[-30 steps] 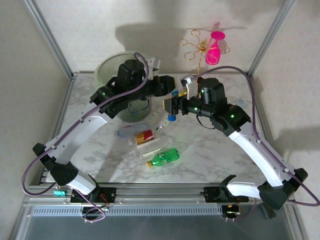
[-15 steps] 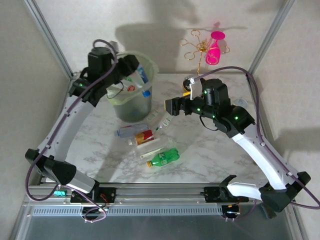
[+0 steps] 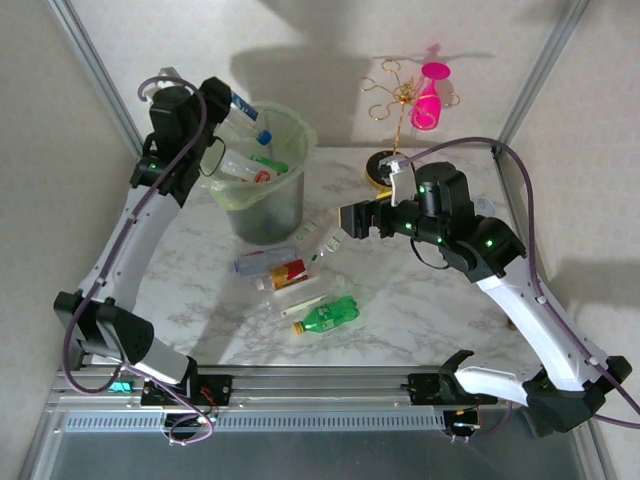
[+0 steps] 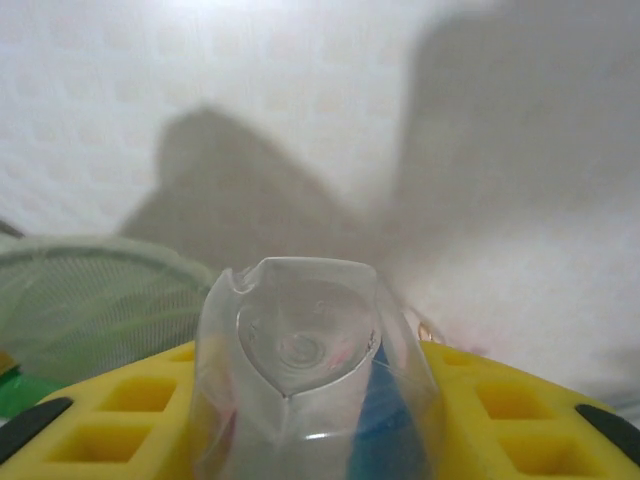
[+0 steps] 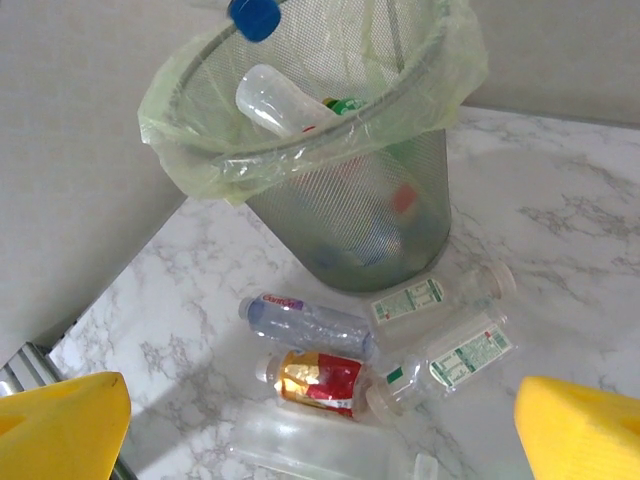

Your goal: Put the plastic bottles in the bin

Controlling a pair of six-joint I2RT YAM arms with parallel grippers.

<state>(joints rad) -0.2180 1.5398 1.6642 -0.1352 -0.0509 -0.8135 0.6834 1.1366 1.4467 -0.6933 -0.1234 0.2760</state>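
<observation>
Left gripper [image 3: 228, 103] clamps a bottle [image 3: 250, 125] just above the bin [image 3: 270, 210]. Right gripper [image 3: 348, 220], jaws spread wide, hangs over loose bottles [image 5: 310, 325]; goblet [image 3: 430, 95] behind it.

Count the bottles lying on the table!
6 bottles beside the bin: purple-labelled, red-labelled, two white-labelled, plain clear, green. Others may be hidden.

Open marble table [image 3: 405, 300] right of the bottle heap [image 3: 295, 272]; bin [image 3: 268, 212] and goblet stand [image 3: 398, 110] behind.
</observation>
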